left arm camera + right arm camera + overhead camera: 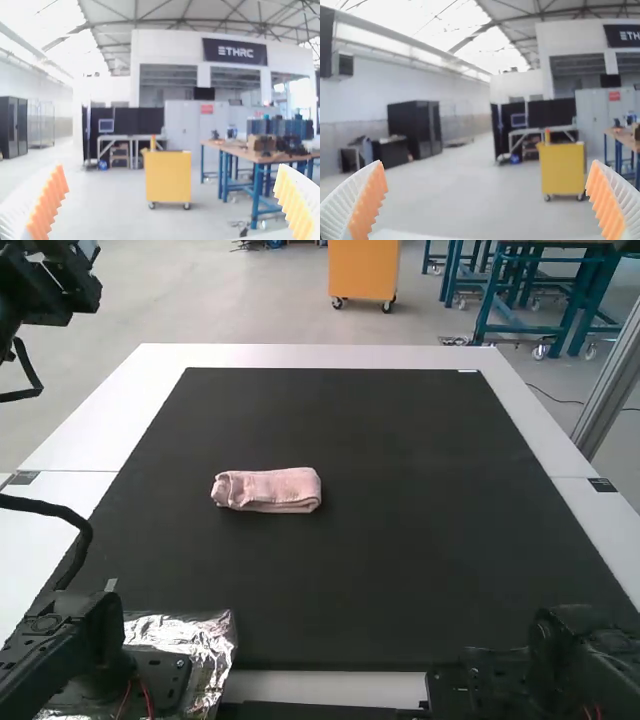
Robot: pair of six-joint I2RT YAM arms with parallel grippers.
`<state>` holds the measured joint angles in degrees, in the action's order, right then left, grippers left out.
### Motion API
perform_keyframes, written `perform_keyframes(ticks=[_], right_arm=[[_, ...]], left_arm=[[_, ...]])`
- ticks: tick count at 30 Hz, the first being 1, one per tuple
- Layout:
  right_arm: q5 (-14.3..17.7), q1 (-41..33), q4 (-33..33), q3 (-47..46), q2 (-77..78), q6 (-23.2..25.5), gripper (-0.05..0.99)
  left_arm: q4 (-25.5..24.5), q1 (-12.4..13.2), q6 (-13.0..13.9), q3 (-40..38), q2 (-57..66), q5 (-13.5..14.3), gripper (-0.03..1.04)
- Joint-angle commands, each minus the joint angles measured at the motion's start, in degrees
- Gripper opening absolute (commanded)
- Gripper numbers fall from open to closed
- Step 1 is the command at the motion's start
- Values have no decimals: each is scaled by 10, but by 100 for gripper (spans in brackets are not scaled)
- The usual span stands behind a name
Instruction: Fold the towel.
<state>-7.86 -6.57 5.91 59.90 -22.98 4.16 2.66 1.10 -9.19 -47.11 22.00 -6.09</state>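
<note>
Left gripper (171, 167) and right gripper (487, 162) both open and empty, towel (267, 491) in a compact folded bundle on the black tabletop (430, 550), left of centre, so folding looks basically done, maybe just the uneven end to tidy, can't tell layer count

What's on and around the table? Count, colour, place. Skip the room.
Towel: 1, pink, folded into a compact bundle, on the mat left of centre
Mat: 1, black, on the table
Table: 1, white, under the mat
Foil: silver, beside left arm's base
Left arm: 1, black, near left corner
Right arm: 1, black, near right corner
Left pincer, right pincer: 2, white with orange pads, wrist views
</note>
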Motion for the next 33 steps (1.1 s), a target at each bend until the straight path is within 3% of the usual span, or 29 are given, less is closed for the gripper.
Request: perform_keyframes(ticks=[1,5,7,11,13,15,17,19,22,23,24,26,29,31,32,33], right_arm=[[11,16,12,-27,72,-7,91],[32,16,15,-64,151,-7,91],[41,15,8,-83,181,-9,91],[69,15,-28,-135,233,-13,91],[120,19,-20,-151,230,-18,91],[126,19,-34,-187,230,-32,91],[123,19,-100,-238,230,-38,91],[122,18,-144,-290,230,-42,91],[130,19,-225,-404,230,-43,91],[128,19,-281,-444,230,-51,91],[126,19,-340,-482,230,-91,91],[121,18,-411,-544,230,-129,91],[137,18,-453,-601,230,-122,91],[158,18,-361,-598,230,-108,91],[161,21,-340,-600,230,-106,91],[162,22,-317,-600,230,-101,91]], left_arm=[[-25,-4,-16,6,-69,-7,97],[-65,-4,-10,16,-162,-8,97],[-71,-1,13,27,-205,-9,97],[-102,2,15,23,-220,-13,97],[-119,1,15,19,-220,-16,97],[-127,2,15,34,-220,-15,97],[-85,0,15,84,-220,-21,97],[-37,0,15,135,-220,-54,97],[36,1,15,209,-220,-57,97],[80,1,16,241,-220,-58,97],[124,2,16,272,-220,-60,97],[223,1,22,338,-220,-54,97],[314,3,34,418,-220,-44,97],[322,3,43,454,-220,-31,97],[323,3,47,469,-220,-9,97],[290,3,51,476,-220,9,97]])
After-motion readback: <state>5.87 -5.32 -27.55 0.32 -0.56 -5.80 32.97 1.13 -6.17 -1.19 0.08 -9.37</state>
